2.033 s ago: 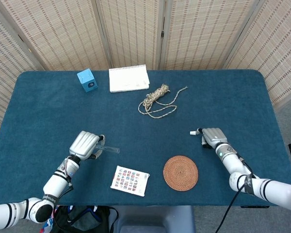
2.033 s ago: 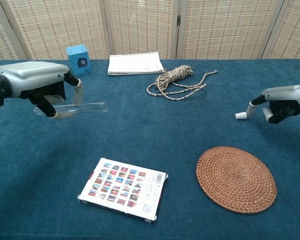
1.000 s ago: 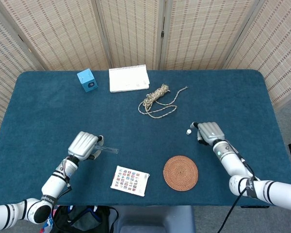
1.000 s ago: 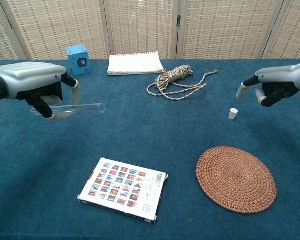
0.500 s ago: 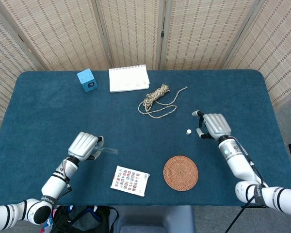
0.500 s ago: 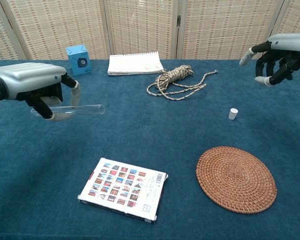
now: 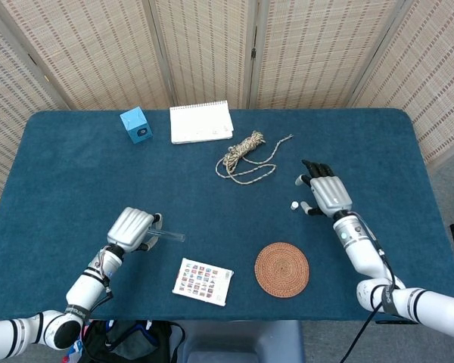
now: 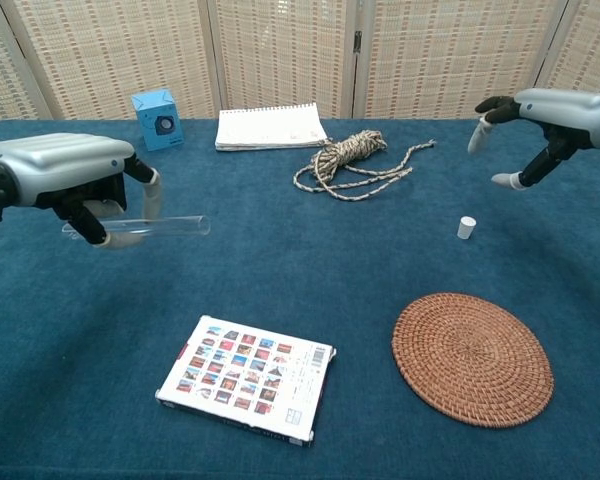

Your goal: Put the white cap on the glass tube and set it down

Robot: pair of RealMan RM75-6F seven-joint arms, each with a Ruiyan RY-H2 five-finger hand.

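With the left robot hand (image 8: 65,170) grasping the tube (image 8: 155,227) and the right robot hand (image 7: 328,193) released, you must regrasp the cap (image 8: 466,227) lying uncapped on the counter (image 7: 378,144).

Clear glass tube (image 8: 145,228) held level in left hand (image 8: 65,170); white cap (image 8: 466,227) upright on cloth.

Even, bright overhead light, soft faint shadows, both views sharp, without glare.
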